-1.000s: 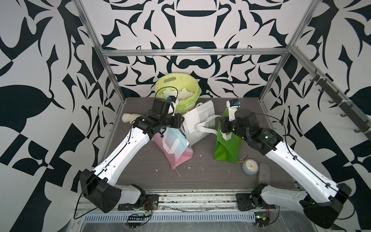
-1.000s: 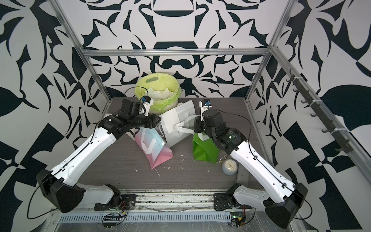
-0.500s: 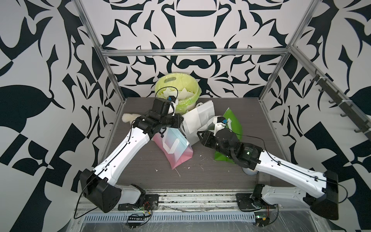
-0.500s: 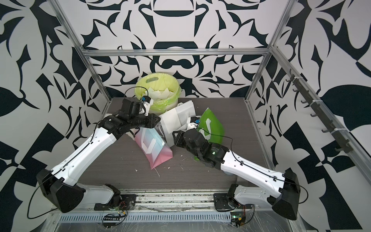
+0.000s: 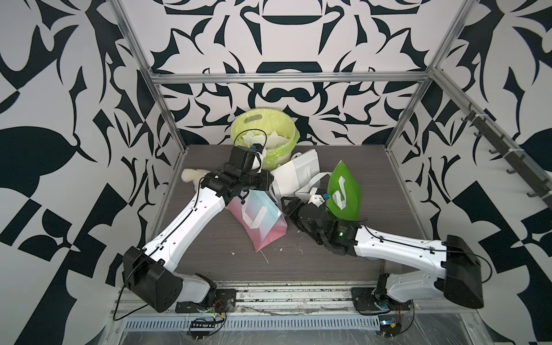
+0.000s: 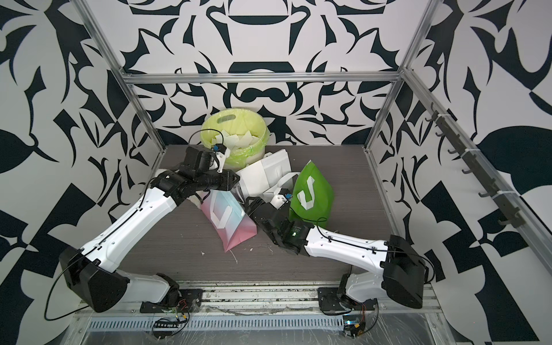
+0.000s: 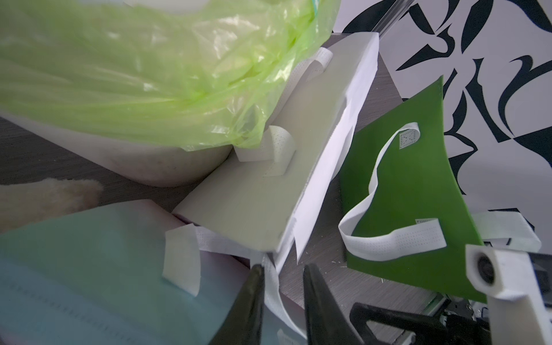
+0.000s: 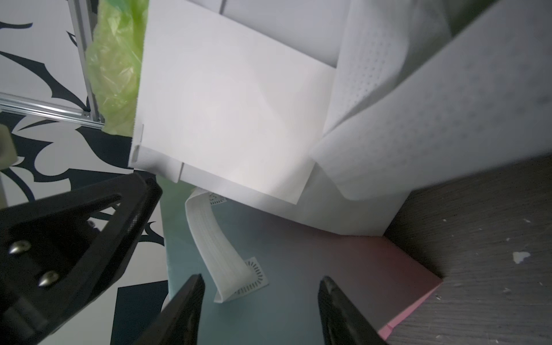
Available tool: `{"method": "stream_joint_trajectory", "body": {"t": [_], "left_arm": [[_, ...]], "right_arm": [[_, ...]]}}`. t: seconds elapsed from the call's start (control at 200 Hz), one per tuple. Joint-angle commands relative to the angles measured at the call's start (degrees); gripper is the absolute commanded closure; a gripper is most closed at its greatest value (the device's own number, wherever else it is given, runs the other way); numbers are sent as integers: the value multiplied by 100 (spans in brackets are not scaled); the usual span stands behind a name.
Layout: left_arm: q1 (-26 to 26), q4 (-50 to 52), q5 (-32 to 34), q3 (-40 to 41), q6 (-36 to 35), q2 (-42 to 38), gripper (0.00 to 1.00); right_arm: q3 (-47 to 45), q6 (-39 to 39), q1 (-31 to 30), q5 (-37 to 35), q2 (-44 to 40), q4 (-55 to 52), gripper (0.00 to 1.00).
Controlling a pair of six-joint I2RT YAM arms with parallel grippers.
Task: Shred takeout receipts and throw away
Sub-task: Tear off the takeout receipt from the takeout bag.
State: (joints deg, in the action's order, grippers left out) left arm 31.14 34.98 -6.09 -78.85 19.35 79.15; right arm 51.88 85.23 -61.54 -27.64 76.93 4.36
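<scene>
Once off green bag (image 5: 337, 179), right gripper (image 8: 261, 279) lowered, jaws apart; left gripper (image 7: 283, 265) jaws narrowly apart; receipt scraps (image 5: 276, 139) part-hidden in bin (image 5: 239, 128).

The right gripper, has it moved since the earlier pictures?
Yes. The right gripper left the green bag and swung to the pink bag, which stayed put.

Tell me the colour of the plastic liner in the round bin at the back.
Translucent lime-green plastic bin liner, clearest in the left wrist view.

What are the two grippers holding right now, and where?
Nothing. The right gripper is open over the pink-blue bag; the left gripper straddles a white ribbon handle, unclamped.
</scene>
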Motion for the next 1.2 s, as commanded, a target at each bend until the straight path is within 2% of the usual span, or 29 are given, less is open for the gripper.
{"method": "stream_joint_trajectory", "body": {"t": [0.0, 0.495, 0.695, 0.99, 1.2], "left_arm": [[-11, -18, -93, -26, 28, -49, 76], [-11, -64, -37, 87, -35, -197, 83], [-11, -146, 17, 212, -75, -372, 76], [-11, -53, 192, 313, -72, -570, 64], [-11, -35, 217, 388, -44, -873, 62]], "right_arm": [[5, 387, -15, -437, 64, 548, 34], [-208, 880, 161, -629, 533, 1401, 33], [-303, 1064, 177, -581, 767, 1827, 32], [-155, 1259, 177, -611, 1034, 1726, 30], [-206, 1156, 212, -698, 1170, 2324, 29]]}}
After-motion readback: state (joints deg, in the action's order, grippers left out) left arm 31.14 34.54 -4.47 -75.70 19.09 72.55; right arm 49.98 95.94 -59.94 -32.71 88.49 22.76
